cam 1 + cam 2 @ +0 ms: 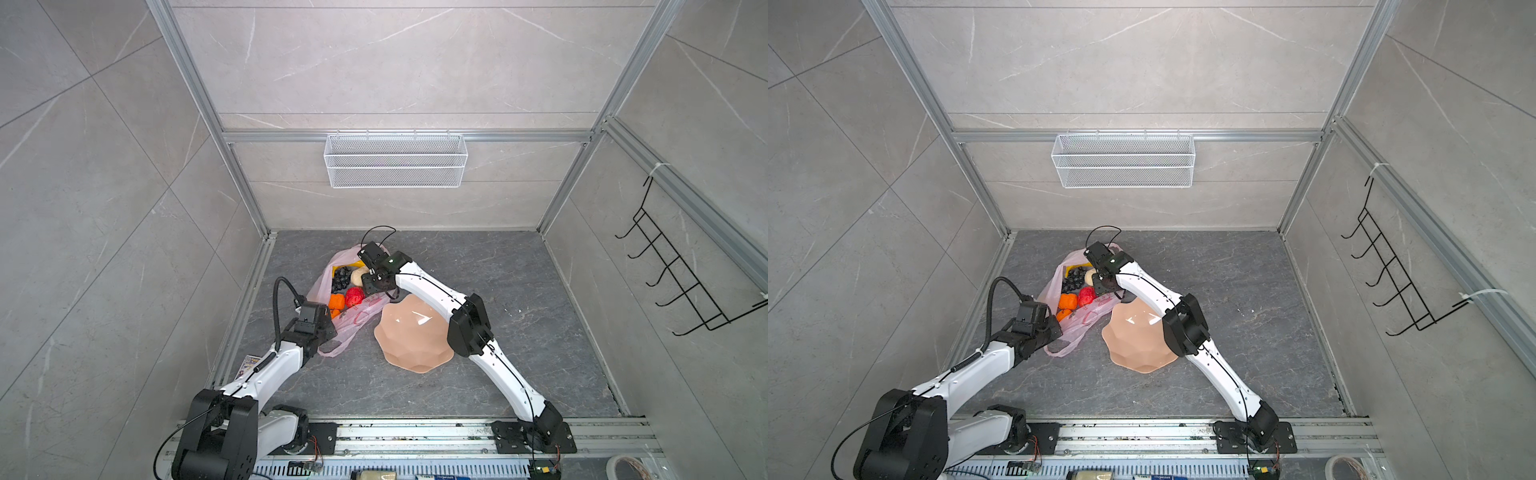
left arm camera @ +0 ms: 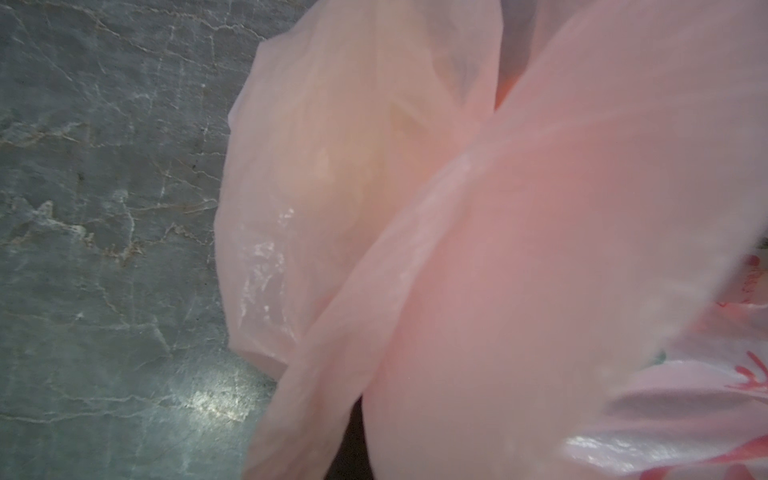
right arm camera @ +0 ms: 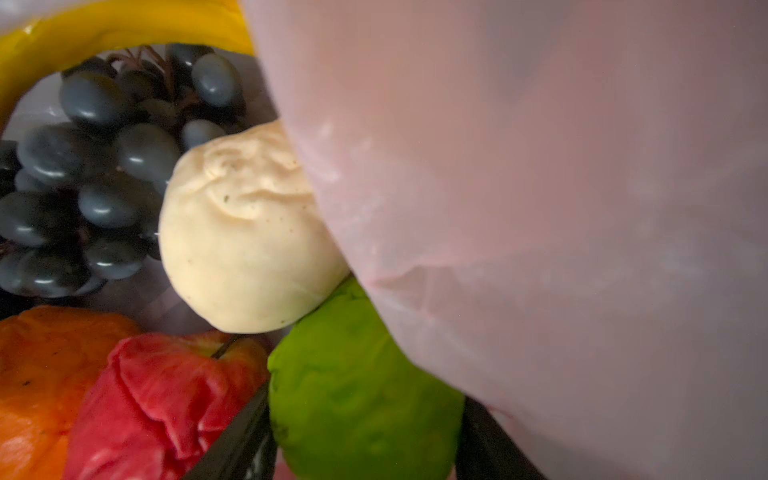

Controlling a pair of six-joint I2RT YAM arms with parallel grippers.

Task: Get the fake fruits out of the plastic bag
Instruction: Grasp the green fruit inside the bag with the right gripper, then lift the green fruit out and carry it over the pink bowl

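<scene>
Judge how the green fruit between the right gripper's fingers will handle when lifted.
The green fruit looks rounded and waxy, so it may slip or roll from the right gripper. The red apple beside it is crumpled, hinting these are hollow and light; it may dent under a squeeze. The plastic bag drapes over it and could drag along.

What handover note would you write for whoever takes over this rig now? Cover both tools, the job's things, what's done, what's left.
Left tool: shut, apparently pinching the rim of the thin pale-pink translucent plastic bag.
Right tool: inside the bag mouth, fingers either side of the bumpy green fruit; grip unconfirmed.
Yellow banana, dark grape bunch, cream lumpy fruit, red apple, orange fruit: all in the bag.
Done: no fruit out yet.
Left: take out every fruit; peach scalloped plate sits beside the bag.
</scene>
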